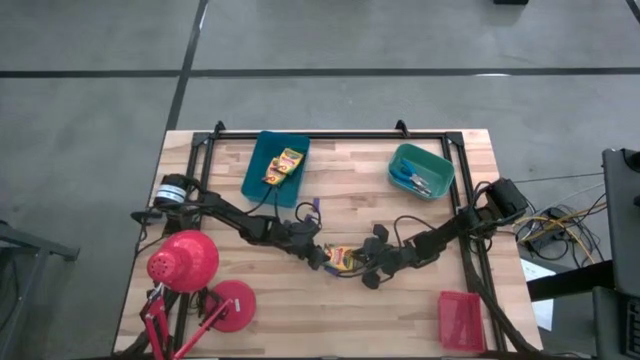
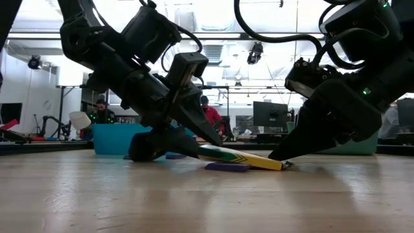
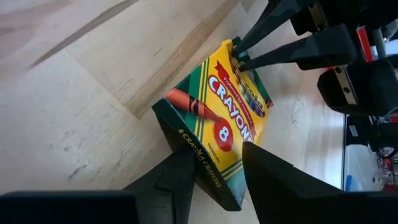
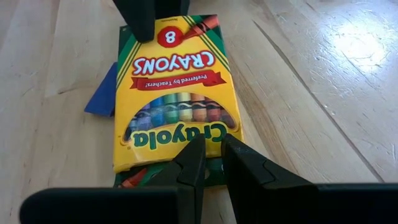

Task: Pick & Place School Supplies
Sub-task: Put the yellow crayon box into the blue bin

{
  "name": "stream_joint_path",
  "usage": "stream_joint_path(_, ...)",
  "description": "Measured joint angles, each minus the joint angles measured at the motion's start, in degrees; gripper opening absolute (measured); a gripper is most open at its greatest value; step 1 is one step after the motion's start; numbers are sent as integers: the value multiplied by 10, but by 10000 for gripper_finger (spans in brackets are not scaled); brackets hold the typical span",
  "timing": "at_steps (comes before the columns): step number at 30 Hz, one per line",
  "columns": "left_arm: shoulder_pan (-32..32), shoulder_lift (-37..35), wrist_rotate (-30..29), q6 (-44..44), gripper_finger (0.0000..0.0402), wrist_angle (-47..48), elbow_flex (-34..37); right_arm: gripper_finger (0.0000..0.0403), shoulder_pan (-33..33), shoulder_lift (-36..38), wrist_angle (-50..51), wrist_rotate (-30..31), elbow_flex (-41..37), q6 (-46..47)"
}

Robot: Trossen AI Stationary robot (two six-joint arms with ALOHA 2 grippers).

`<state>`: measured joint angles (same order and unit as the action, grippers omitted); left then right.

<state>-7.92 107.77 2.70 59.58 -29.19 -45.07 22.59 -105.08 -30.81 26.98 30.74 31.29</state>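
The robot has two thin black arms made of chunky joined pieces, the left arm (image 1: 235, 215) in the middle left of the high view and the right arm (image 1: 455, 228) in the middle right. Loopy black cables (image 1: 405, 222) hang off them, and a shiny silver round part (image 1: 172, 190) sits at the left arm's base. Each arm ends in two flat, pointy black fingers (image 3: 273, 180).

Flat yellow cardboard crayon box with green edges (image 4: 177, 93): front face reads "Crayola", "CRAYONS", the numeral "8" in a red disc, and "Preferred by Teachers!" on a red banner. The narrow green side panel of the same box (image 3: 214, 130) repeats "8 CRAYOLA CRAYONS" in yellow letters.
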Motion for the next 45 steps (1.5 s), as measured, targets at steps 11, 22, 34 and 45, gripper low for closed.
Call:
stream_joint_path(11,5,0,12,-35,138,-6,4,52,0,0,0,0,0,0)
stream_joint_path(22,6,0,11,-41,68,-4,4,52,0,0,0,0,0,0)
stream_joint_path(34,6,0,11,-40,58,-3,4,52,1,16,5,-2,0,-28)
stream_joint_path(45,6,0,12,-40,51,-10,4,52,11,126,102,-2,-2,-59)
